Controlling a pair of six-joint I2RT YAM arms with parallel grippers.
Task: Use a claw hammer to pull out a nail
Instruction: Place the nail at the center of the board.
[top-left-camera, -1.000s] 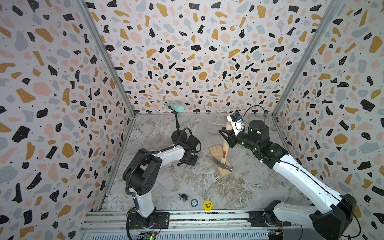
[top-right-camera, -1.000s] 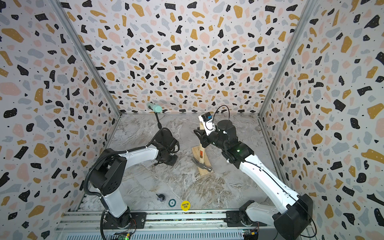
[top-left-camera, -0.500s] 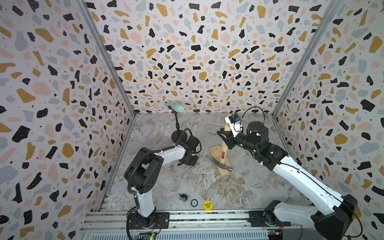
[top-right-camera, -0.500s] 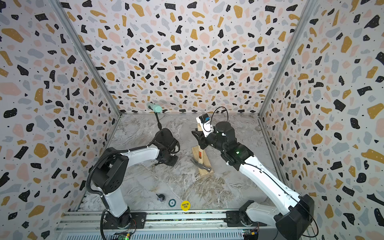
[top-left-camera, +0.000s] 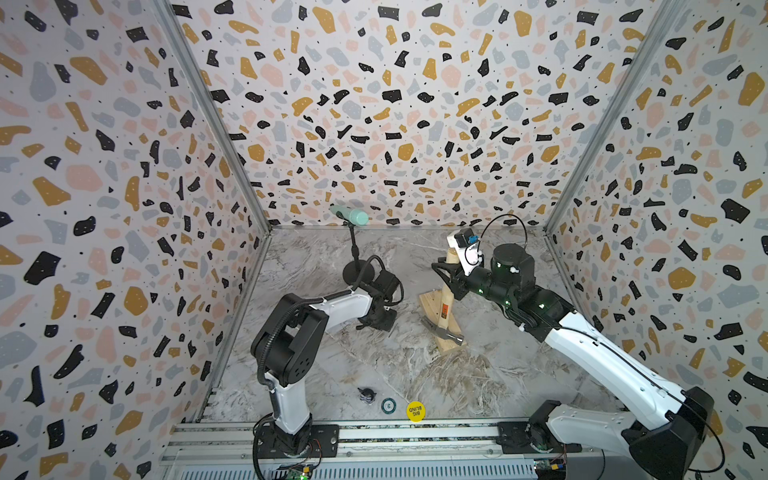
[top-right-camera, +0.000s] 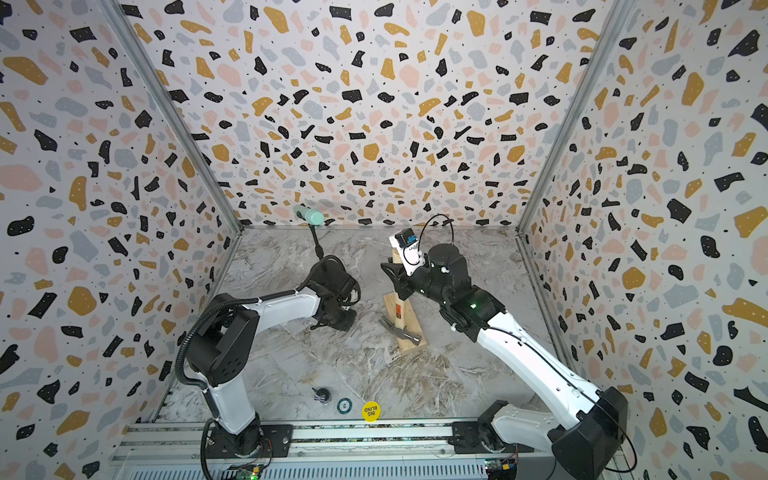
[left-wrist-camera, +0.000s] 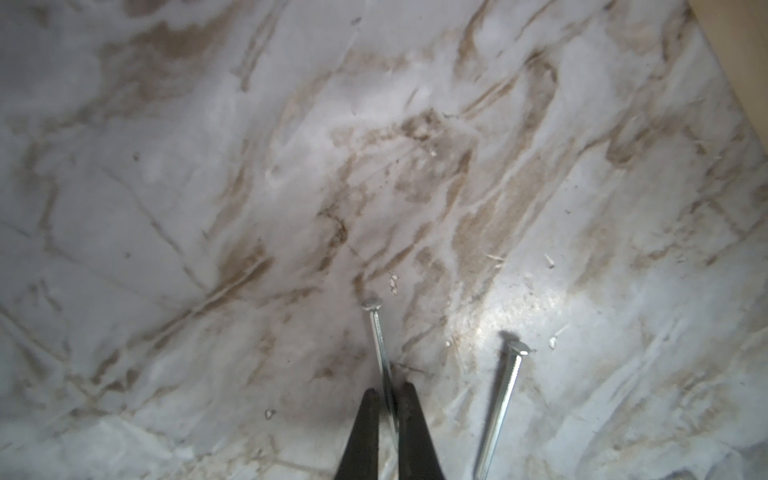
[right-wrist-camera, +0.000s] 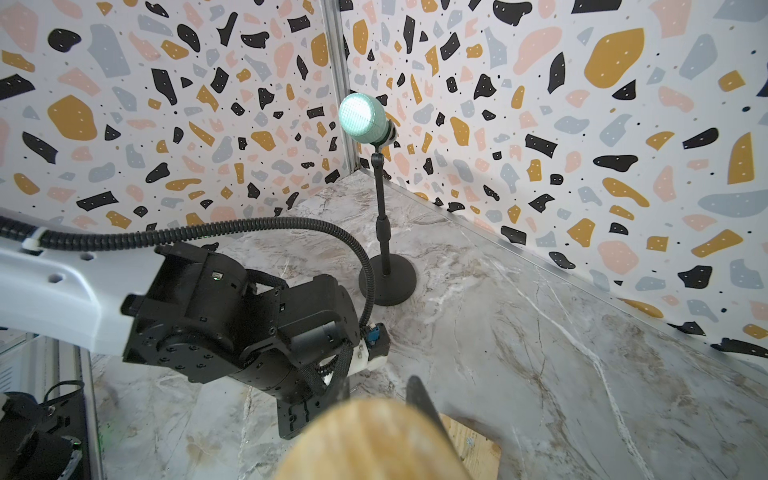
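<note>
Down at the left gripper (left-wrist-camera: 389, 388), jaws just started slackening on the nail (left-wrist-camera: 376, 328), its head about on the table (left-wrist-camera: 166, 166) beside a second nail (left-wrist-camera: 507, 386). And the right gripper (top-left-camera: 449, 276) is clamped on the claw hammer (top-left-camera: 444, 309), head resting on the wood block (top-left-camera: 428, 301). Pulling looks done, imo.

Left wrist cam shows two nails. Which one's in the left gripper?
The nail whose shank runs between the fingertips of the left gripper, head pointing away from them. The other nail lies loose on the marble floor beside the fingers, untouched.
</note>
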